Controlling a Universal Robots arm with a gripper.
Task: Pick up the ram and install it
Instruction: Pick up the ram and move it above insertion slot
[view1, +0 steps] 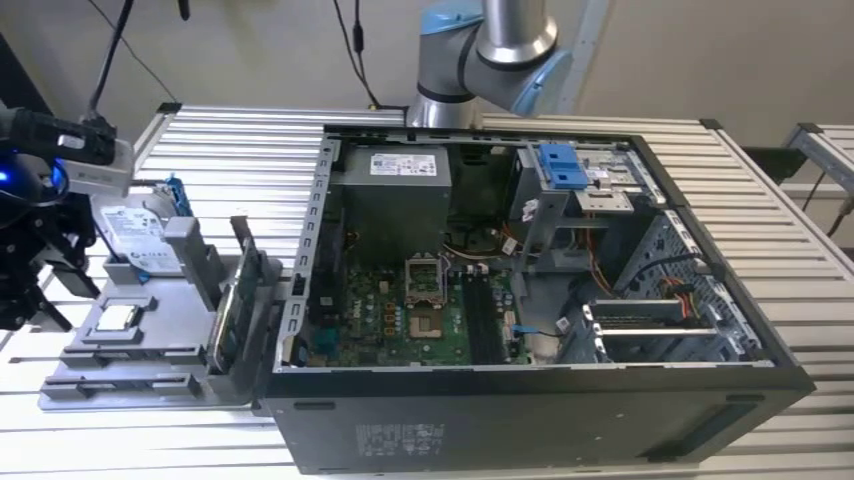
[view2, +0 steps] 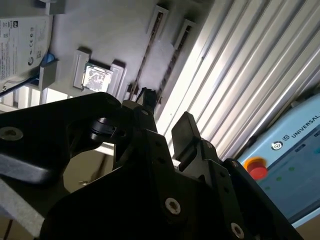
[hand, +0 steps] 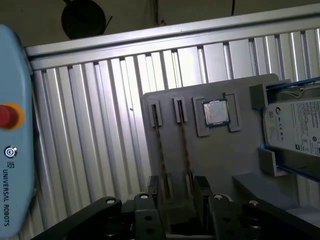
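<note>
Two thin dark ram sticks stand on edge in slots of the grey tray, side by side: one ram stick nearer the processor chip, the other beyond it. Both sticks also appear in the second wrist view. My gripper hovers above the near ends of the sticks, open, with nothing between its black fingers. In the exterior view the gripper hangs at the left edge over the tray.
On the tray lie a processor chip and a silver hard drive in a blue frame. Taller cards stand at the tray's side next to the open computer case. A light blue pendant lies on the slatted table.
</note>
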